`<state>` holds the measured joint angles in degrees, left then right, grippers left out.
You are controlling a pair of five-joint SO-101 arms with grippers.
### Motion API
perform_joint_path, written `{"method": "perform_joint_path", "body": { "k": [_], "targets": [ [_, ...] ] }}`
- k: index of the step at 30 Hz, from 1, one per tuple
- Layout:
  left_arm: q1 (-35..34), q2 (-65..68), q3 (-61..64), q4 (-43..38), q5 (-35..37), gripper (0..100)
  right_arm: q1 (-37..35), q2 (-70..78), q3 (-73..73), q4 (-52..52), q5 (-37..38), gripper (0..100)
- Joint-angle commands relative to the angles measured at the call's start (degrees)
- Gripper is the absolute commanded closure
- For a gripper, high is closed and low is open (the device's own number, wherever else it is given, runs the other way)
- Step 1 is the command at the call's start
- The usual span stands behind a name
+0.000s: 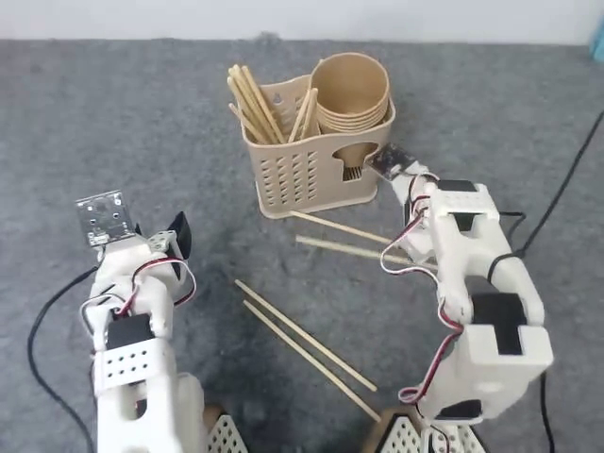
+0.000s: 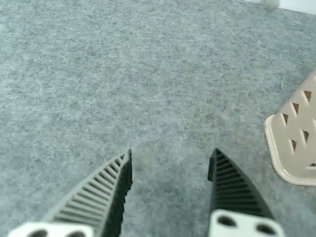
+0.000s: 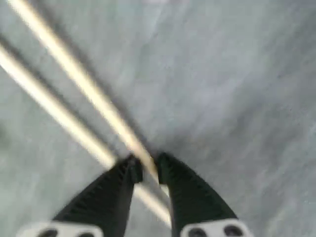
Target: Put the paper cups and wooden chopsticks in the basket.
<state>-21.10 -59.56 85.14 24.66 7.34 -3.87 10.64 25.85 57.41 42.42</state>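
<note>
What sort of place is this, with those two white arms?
Probably a small robotics practice bench: a left arm and a right arm stand at a grey carpeted table, with a basket of paper cups and loose wooden chopsticks as props.

Print on beige perforated plastic basket [image 1: 302, 177]: none legible
Print on stacked brown paper cups [image 1: 353, 99]: none legible

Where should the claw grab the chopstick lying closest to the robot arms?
Probably at the middle of that chopstick, coming straight down with the claw turned across it. It lies flat, long and thin, so a middle grip should keep it level. Another chopstick lies close beside it.
</note>
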Motion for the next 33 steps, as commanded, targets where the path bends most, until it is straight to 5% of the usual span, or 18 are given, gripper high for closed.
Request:
{"method": "perform_joint_path", "body": {
  "k": [1, 13, 17, 23, 28, 33],
  "targets": [
    [-0.18, -1.14, -1.98, -1.58, 0.53, 76, -0.57, -5.76, -0.26, 10.95, 6.68, 99.1],
    [-0.35, -1.14, -1.98, -1.58, 0.53, 76, 4.88, -20.09, -0.09, 39.25, 23.65, 98.9],
    [-0.44, -1.14, -1.98, -1.49, 0.53, 76, 5.41, -20.0, 1.05, 41.27, 23.3, 97.1],
    [-0.44, -1.14, -1.98, -1.49, 0.53, 76, 1.27, -20.18, 5.19, 39.78, 23.12, 77.3],
    [-0.44, -1.14, -1.98, -1.49, 0.53, 76, -3.91, -20.26, 5.19, 37.14, 22.86, 76.0],
    [-0.44, -1.14, -1.98, -1.49, 0.53, 76, -13.58, -20.7, 5.19, 37.14, 11.43, 76.0]
  ]
}}
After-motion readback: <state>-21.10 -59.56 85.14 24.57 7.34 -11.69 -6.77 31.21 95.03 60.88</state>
